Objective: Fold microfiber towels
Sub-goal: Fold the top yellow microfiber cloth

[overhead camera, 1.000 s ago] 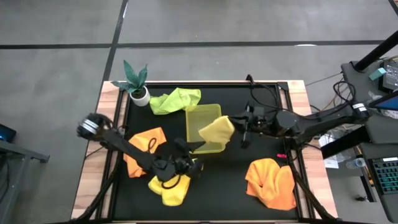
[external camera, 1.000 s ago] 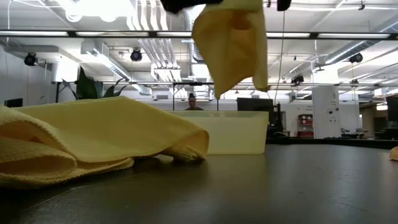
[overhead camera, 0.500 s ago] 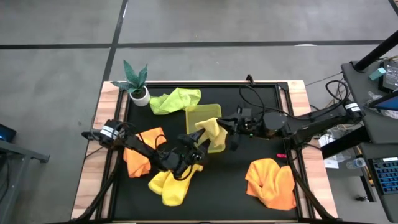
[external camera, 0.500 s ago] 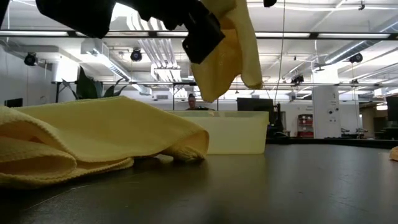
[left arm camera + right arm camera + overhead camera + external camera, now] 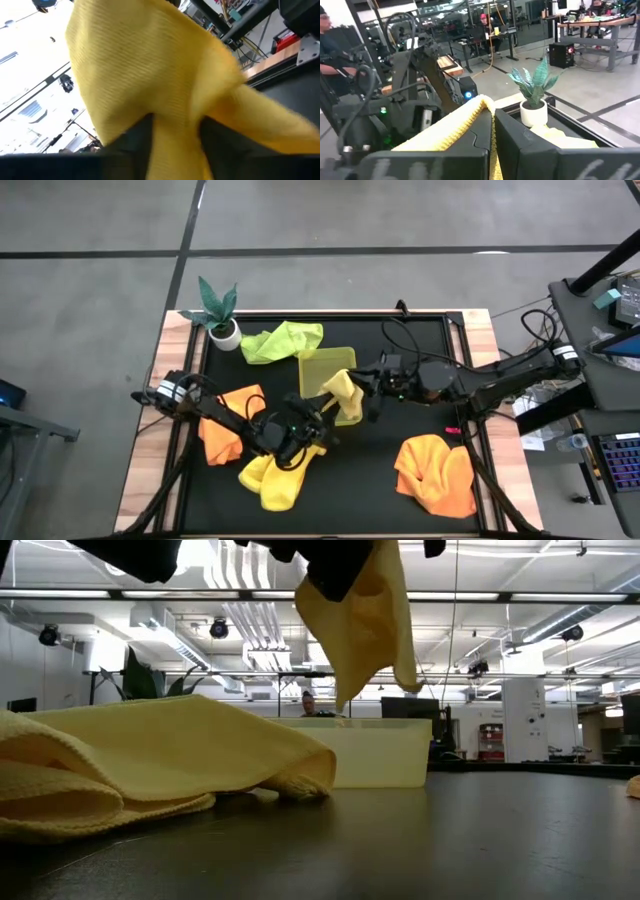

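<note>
High view first, from left to right: we see a potted plant (image 5: 220,320) at the bench's (image 5: 420,380) far left corner, and an orange towel (image 5: 225,425) lying crumpled near the left edge. Just beside it, the left end effector (image 5: 312,417) has its fingers (image 5: 135,142) closing around a lower fold of the raised pale yellow towel (image 5: 343,392); we cannot tell whether they grip it yet. Another pale yellow towel (image 5: 272,480) lies below that arm. A light green towel (image 5: 282,340) rests by the yellow-green tray (image 5: 322,370). The right end effector (image 5: 362,378) is clamped on the raised towel's top edge. A second orange towel (image 5: 435,470) sits near the right.
</note>
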Tool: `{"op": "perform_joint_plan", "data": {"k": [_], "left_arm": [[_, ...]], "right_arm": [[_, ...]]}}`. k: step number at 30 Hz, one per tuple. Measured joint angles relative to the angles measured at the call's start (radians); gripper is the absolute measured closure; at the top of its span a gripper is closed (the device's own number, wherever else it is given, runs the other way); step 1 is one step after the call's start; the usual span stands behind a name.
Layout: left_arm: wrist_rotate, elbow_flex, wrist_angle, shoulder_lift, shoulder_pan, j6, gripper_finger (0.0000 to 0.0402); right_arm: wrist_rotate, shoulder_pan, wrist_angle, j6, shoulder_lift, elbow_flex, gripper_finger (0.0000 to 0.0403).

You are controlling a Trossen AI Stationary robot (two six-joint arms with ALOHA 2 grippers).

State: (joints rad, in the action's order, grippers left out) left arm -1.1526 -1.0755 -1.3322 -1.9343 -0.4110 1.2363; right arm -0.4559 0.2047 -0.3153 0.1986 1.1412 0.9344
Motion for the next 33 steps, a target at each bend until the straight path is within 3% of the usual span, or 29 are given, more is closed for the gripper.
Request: {"op": "perform_joint_plan", "data": {"k": [2, 6, 11, 15, 22, 27, 30, 33], "left_arm": [[0.001, -0.004, 0.002, 0.004, -0.014, 0.0, 0.0373], [0.01, -0.011, 0.001, 0.041, -0.048, -0.003, 0.0397], [-0.009, -0.004, 0.011, 0.134, -0.113, -0.027, 0.0401], [-0.035, -0.002, 0.034, 0.201, -0.16, -0.042, 0.0401], [-0.084, 0.002, 0.214, 0.243, -0.193, -0.161, 0.0401], [-0.083, 0.004, 0.419, 0.245, -0.197, -0.222, 0.0401], [-0.063, 0.005, 0.574, 0.243, -0.197, -0.342, 0.0401], [-0.062, 0.006, 0.61, 0.244, -0.192, -0.447, 0.0401]], "right_arm": [[-0.001, 0.0, 0.007, 0.0, 0.0, 0.0, 0.0394], [0.0, 0.0, 0.052, 0.0, -0.005, 0.0, 0.0394], [0.007, 0.003, 0.165, 0.033, -0.015, 0.0, 0.0385], [0.018, 0.021, 0.22, 0.056, -0.019, 0.004, 0.0353], [0.028, 0.064, 0.382, 0.07, -0.022, 0.004, 0.0265], [0.14, 0.066, 0.461, 0.089, -0.02, 0.003, 0.0207], [0.149, 0.066, 0.451, 0.062, -0.014, 0.005, 0.0182], [0.15, 0.066, 0.456, 0.025, -0.012, 0.013, 0.0166]]}}
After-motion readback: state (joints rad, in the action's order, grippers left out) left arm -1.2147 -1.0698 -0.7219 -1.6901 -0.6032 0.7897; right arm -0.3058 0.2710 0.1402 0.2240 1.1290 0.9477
